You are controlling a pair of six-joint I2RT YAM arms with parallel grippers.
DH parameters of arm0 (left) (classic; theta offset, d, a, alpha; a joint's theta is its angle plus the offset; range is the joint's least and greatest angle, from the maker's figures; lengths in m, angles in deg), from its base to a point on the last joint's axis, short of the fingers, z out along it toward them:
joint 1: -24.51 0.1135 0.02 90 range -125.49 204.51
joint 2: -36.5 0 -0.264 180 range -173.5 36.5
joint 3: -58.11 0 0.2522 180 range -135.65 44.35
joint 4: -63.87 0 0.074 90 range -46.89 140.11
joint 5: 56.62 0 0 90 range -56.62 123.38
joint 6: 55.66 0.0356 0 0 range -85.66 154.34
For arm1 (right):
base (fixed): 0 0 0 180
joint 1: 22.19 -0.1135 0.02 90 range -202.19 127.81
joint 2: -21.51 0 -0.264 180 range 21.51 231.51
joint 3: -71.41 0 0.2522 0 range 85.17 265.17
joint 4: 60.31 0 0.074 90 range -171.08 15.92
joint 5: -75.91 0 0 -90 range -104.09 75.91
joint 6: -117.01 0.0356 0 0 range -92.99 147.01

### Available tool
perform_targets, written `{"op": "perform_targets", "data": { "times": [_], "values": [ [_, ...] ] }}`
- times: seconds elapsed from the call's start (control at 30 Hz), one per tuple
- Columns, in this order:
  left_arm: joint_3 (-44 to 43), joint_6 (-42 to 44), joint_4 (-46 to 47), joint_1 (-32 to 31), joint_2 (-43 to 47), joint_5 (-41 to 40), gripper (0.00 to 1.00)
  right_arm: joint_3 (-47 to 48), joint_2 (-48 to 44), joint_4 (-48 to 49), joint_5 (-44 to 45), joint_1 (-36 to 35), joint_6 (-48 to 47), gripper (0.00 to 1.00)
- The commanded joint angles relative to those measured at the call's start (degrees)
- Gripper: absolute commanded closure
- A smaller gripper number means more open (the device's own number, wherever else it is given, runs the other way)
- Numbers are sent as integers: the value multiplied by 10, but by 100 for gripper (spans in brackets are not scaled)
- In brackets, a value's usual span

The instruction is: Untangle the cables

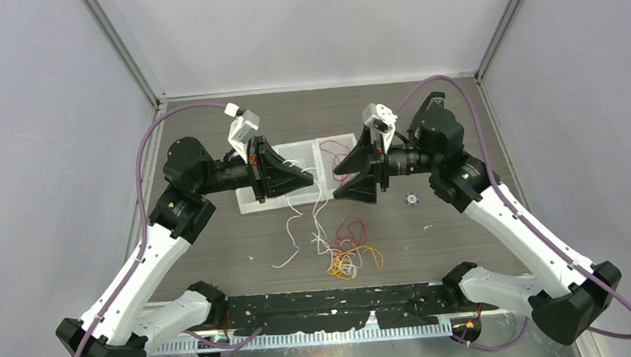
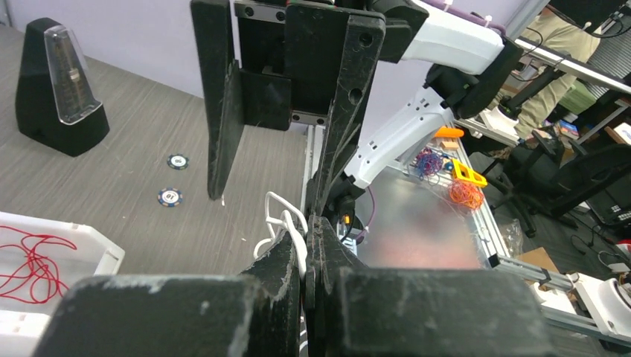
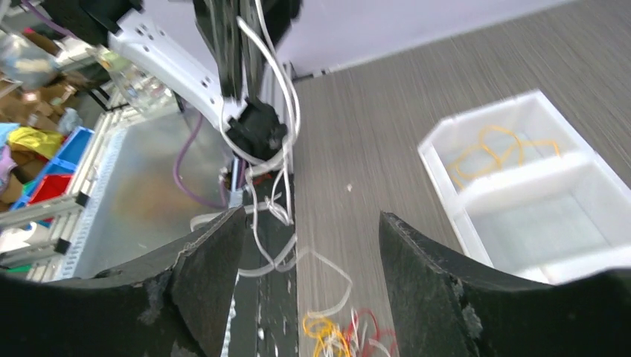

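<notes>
My left pincer (image 2: pixel 306 232) clamps one white cable (image 2: pixel 287 217), held up above the tangle (image 1: pixel 350 252). My right pincer (image 3: pixel 309 227) stands apart and should next take the hanging part.

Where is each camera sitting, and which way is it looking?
Top camera: above and behind the arms, looking down at the table; shows both arms, left gripper, right gripper, tray and loose cables.
Left wrist camera: on the left arm, looking along its own shut fingers at the open right gripper.
Right wrist camera: on the right arm, looking between its own open fingers at the left gripper.
Shared: both wrist views show the white cable pinched by the left gripper.
</notes>
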Motion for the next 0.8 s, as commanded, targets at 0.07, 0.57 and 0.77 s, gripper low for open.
{"op": "perform_targets", "data": {
  "times": [0.07, 0.57, 0.77],
  "values": [
    [-3, -25, 48, -7, -7, 12, 100, 1, 49, 221, 32, -42, 140, 32],
    [-7, -19, 41, -7, -2, 14, 100, -32, 58, 148, 34, -83, 24, 49],
    [-6, -10, 31, -7, 2, 35, 98, -8, 68, 160, 74, -83, 20, 90]
  ]
}}
